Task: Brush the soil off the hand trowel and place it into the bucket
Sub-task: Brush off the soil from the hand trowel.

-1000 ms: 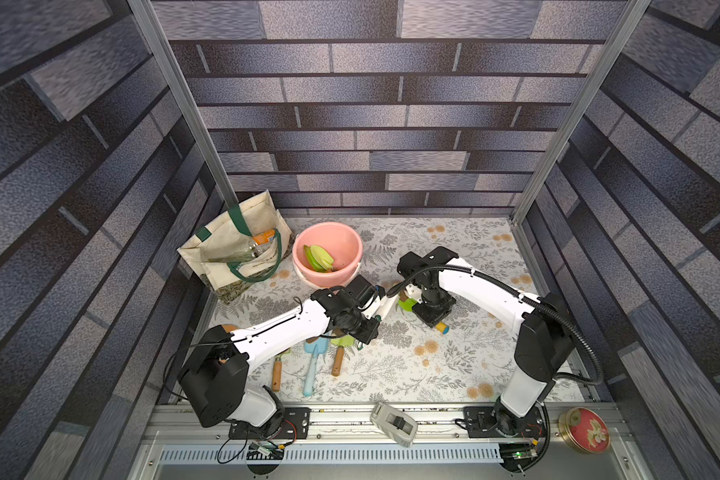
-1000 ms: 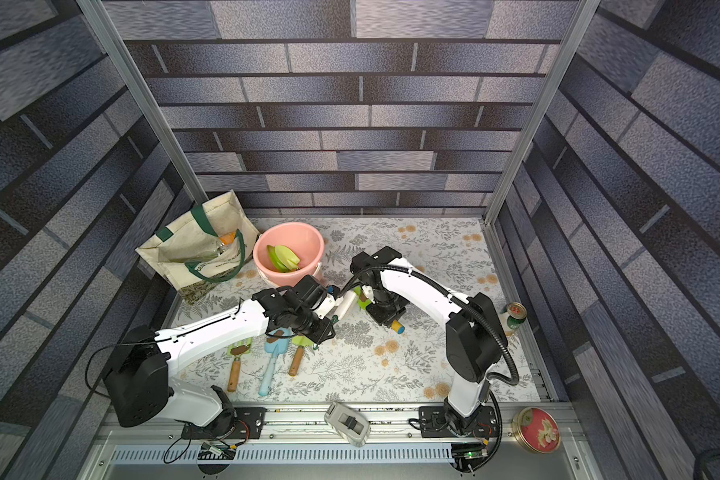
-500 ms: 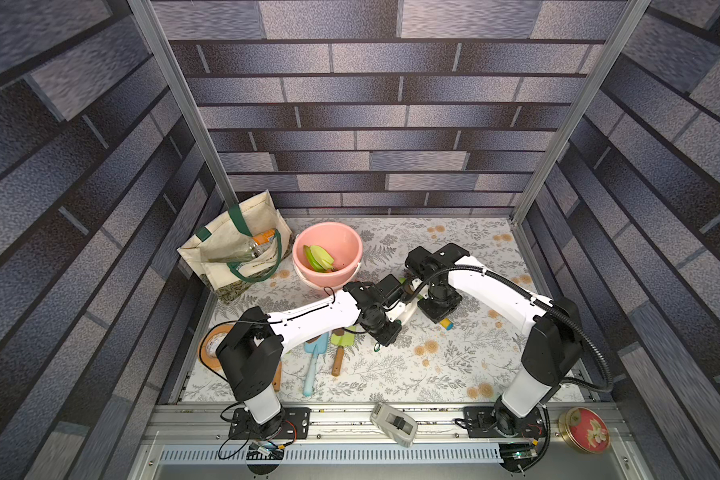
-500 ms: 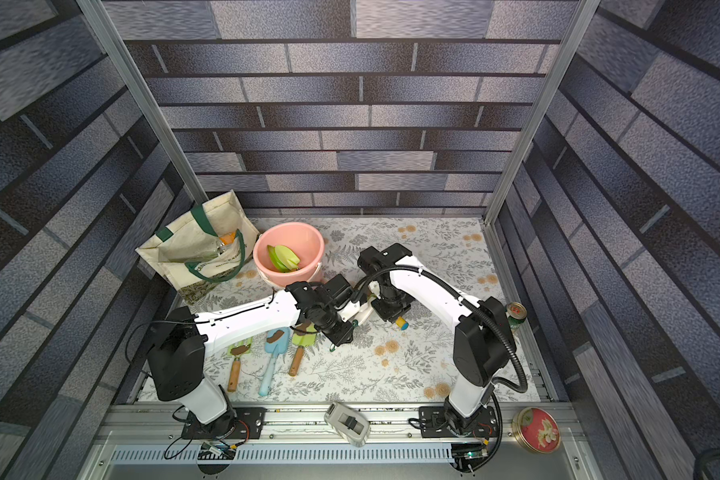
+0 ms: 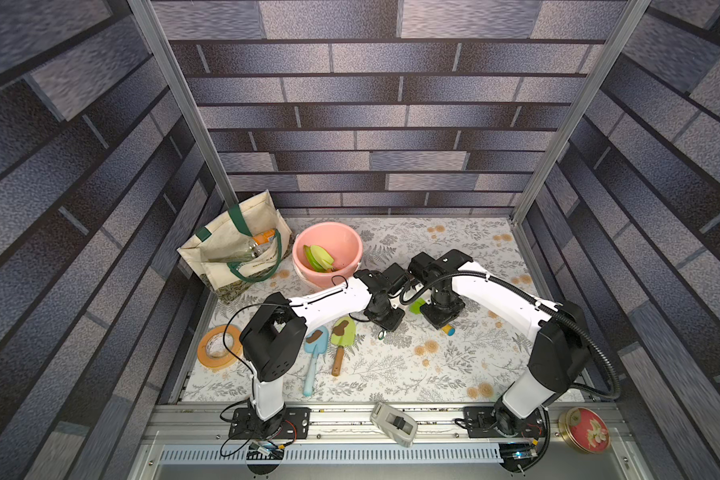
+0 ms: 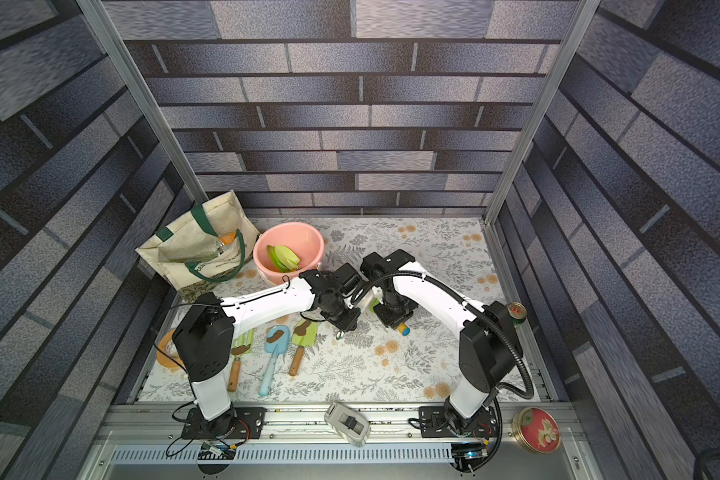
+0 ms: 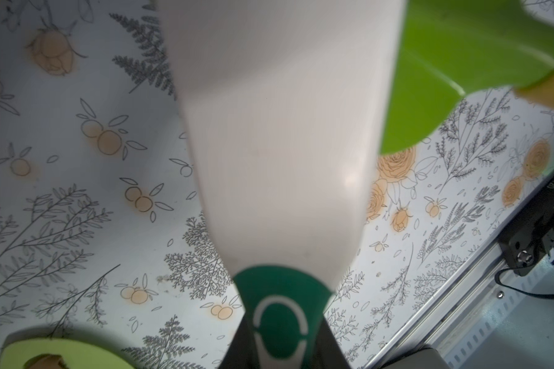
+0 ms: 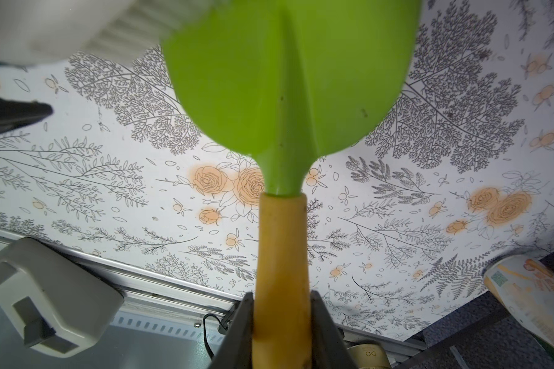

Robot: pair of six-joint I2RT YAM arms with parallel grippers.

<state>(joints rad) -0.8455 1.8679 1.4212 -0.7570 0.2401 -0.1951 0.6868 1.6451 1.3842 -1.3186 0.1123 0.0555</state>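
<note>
Here, in both top views, the robot's two white arms meet low over the flower-printed table cover (image 5: 454, 374). The right gripper (image 5: 439, 313) points down, closed on the lime-green plastic hand trowel with a yellow wooden handle (image 5: 416, 306). A slip of its blade shows between that gripper and the left gripper (image 5: 385, 320), just beside it. Beyond the left gripper, toward the back wall, stands the round salmon-pink plastic bucket (image 5: 344, 243), with green blades (image 5: 319, 257) lying inside. On the left gripper's near side lie a sky-blue plastic trowel (image 5: 313, 361) and a green wooden-handled trowel (image 5: 341, 347), each carrying a flat dark-brown blob of soil (image 5: 317, 336).

In the left wrist view, the left gripper (image 7: 282, 348) is nipped tight on the dark-green end of a white plastic brush (image 7: 275, 143), which runs straight out ahead of the jaws. The hand trowel's blade (image 7: 461, 64) hangs off to one side of the brush's far end.

In the right wrist view, the right gripper (image 8: 282, 326) squeezes the yellow handle from both sides, the blade (image 8: 288, 73) held out ahead with its upper face to the camera. The brush's pale bristles (image 8: 125, 32) sit at the blade's edge; whether they touch it cannot be told.
</note>
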